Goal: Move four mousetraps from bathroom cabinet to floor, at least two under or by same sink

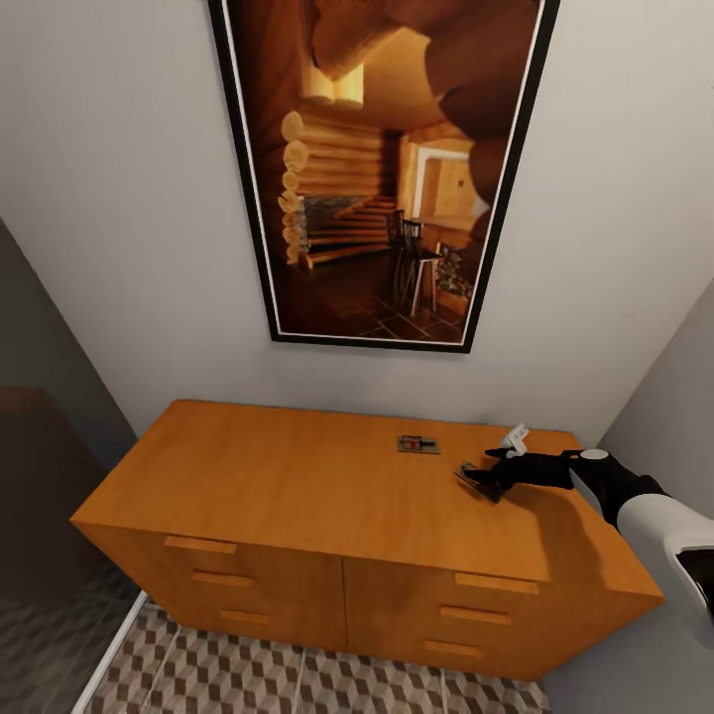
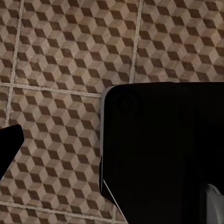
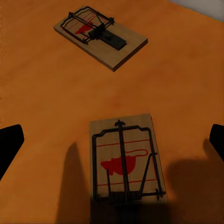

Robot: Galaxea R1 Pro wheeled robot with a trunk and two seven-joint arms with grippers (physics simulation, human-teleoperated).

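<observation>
Head view: one cabinet [image 1: 327, 496] stands against a pale wall beneath one large framed picture [image 1: 382, 169] of a log interior. Its front shows six slot handles, three on each half. Two mousetraps are counted on its flat top, both toward the right rear. The far mousetrap [image 1: 418, 444] lies flat and free on the tabletop. The near mousetrap [image 1: 474, 480] sits at the tip of the right gripper [image 1: 483, 479], whose black arm reaches in from the right edge over the top. One small white object [image 1: 516, 435] lies just behind the gripper; what it is cannot be told. The bathroom floor [image 1: 297, 679], in cube-pattern tiles, shows below the cabinet front.

Left wrist view: the bathroom floor [image 2: 60, 70] with pale grout lines lies below. One large black body [image 2: 163, 149] of the robot covers much of the frame. One dark finger tip [image 2: 8, 144] shows at the edge; whether the left fingers stand open or closed cannot be told.

Right wrist view: two mousetraps counted again on the orange tabletop [image 3: 42, 93]. The near mousetrap [image 3: 125, 158] lies between the right fingers [image 3: 9, 144], which stand spread wide at both edges, well clear of its sides. Its red bait patch and black spring bar face up. The far mousetrap [image 3: 100, 36] lies apart, turned at an angle to the first.
</observation>
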